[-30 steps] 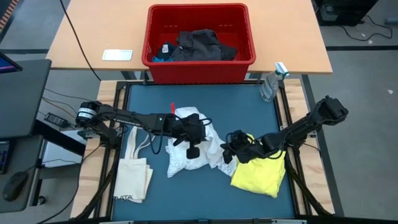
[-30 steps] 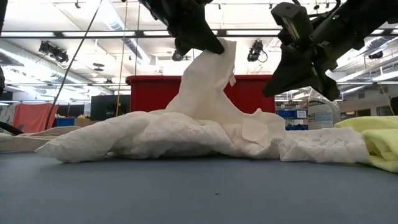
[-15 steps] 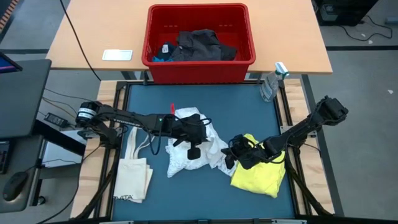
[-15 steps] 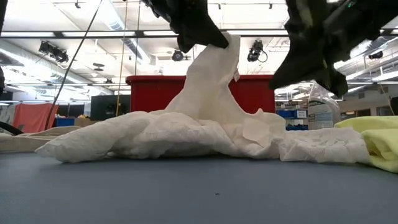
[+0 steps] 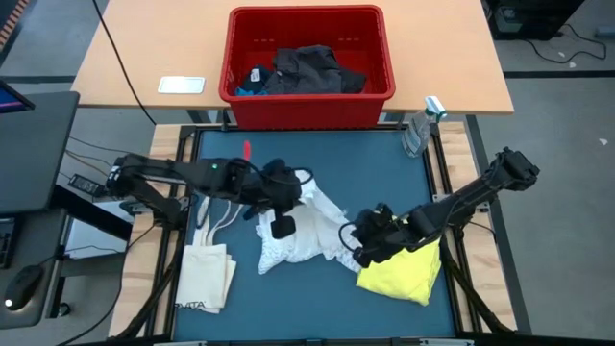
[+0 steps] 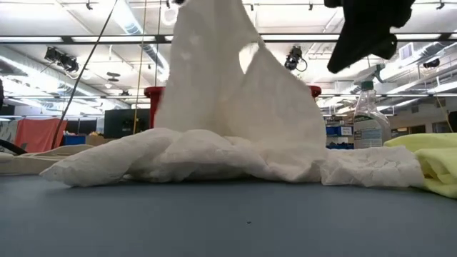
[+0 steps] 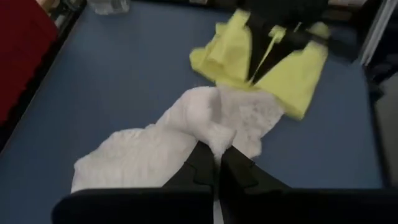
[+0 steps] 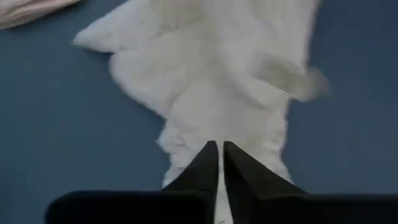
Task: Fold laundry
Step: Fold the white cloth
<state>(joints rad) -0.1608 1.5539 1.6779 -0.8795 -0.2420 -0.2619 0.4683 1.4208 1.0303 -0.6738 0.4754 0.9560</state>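
The white garment [image 5: 303, 231] lies crumpled at the table's middle, with one part [image 6: 214, 71] drawn up into a tall peak that leaves the low view at its top. My left gripper [image 5: 296, 195] is shut on that raised part. The bright yellow garment [image 5: 399, 271] lies at the right, by the white one's edge. My right gripper [image 5: 354, 240] hovers over the white garment's right end with its fingers [image 8: 211, 163] together; in the low view it [image 6: 368, 32] hangs above the cloth with nothing in it. Dark garments [image 5: 312, 69] lie in the red bin. My left gripper pinches a bunched part of the white garment [image 7: 217, 144] between its two fingers, which slant down from the table's left. One layer or several, I cannot tell. The cloth hangs from the fingers like a tent, its lower part [image 6: 214, 153] spread on the table.
A cream tote bag [image 5: 207, 264] lies at the table's left edge. The red bin [image 5: 240, 96] stands on the wooden table behind, a spray bottle [image 5: 420, 130] at the far right corner. Bare blue mat [image 5: 307, 317] shows along the near edge.
My left gripper has risen and gone a little toward the table's left, still shut on the white garment; the raised peak has grown taller and wider while the rest has stayed on the table. My right gripper has risen off the cloth and rolled.
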